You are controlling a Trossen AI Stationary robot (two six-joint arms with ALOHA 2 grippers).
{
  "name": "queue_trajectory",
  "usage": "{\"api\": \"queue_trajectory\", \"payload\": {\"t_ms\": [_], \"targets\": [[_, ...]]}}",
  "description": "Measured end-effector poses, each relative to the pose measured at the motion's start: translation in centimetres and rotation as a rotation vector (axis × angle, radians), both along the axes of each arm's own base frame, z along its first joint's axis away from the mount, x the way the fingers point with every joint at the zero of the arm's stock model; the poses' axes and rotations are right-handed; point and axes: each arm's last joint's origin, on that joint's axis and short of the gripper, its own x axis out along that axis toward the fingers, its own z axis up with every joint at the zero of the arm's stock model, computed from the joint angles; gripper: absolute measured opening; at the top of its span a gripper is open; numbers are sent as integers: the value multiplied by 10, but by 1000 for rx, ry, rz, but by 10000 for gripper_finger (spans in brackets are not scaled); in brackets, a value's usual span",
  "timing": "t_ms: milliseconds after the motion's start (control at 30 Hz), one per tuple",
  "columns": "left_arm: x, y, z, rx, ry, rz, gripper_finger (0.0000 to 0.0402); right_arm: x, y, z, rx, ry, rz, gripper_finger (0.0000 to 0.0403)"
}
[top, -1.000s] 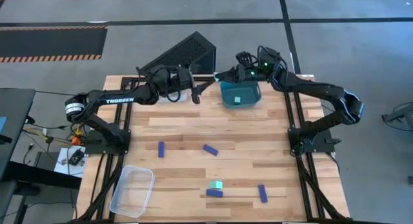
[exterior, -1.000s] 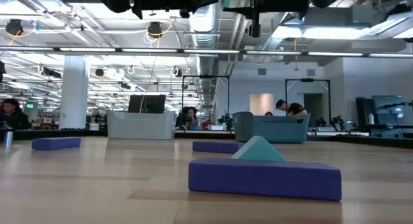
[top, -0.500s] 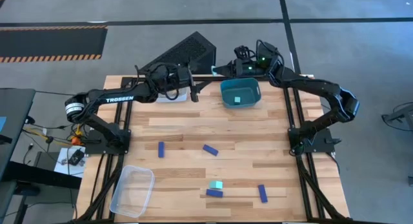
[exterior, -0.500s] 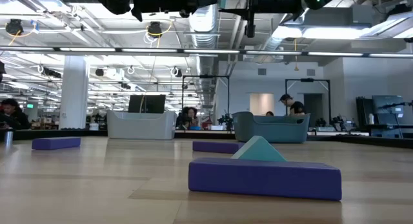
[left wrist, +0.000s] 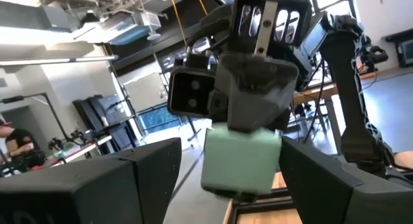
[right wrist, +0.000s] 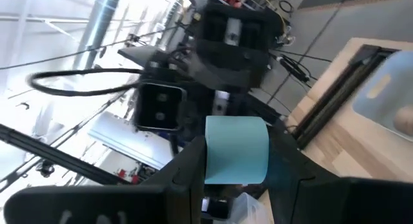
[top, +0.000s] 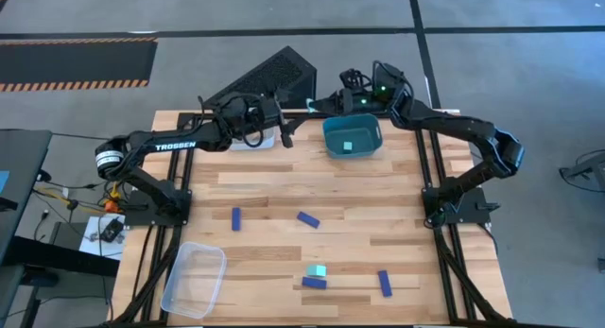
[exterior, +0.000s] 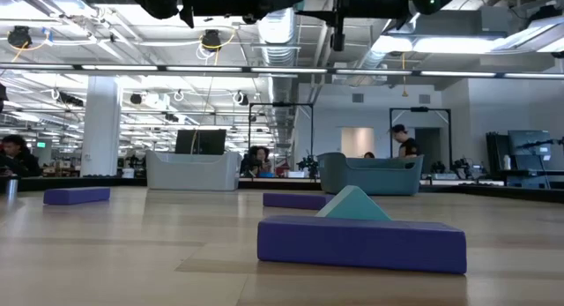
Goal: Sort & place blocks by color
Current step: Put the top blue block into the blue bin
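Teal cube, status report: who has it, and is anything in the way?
Right gripper shut on teal cube, raised by teal bin. Left gripper open, close, facing the cube. Nothing between cube and bin.

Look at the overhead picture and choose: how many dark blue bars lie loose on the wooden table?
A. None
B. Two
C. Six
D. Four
D: four dark blue bars lie apart on the table, one at the left, one near the middle, one beside the light teal cube and one toward the right.
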Motion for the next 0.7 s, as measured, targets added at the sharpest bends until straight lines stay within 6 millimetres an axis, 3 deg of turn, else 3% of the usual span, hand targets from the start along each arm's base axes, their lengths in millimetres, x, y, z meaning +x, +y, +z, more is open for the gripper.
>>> {"api": "queue_trajectory", "payload": {"t_ms": [400, 700], "targets": [[1, -1, -4, 21, 50, 15, 245, 1, 1, 0, 30, 2, -44, 126], [1, 1, -6, 33, 75, 66, 168, 3, -5, -9, 89, 52, -51, 132]]}}
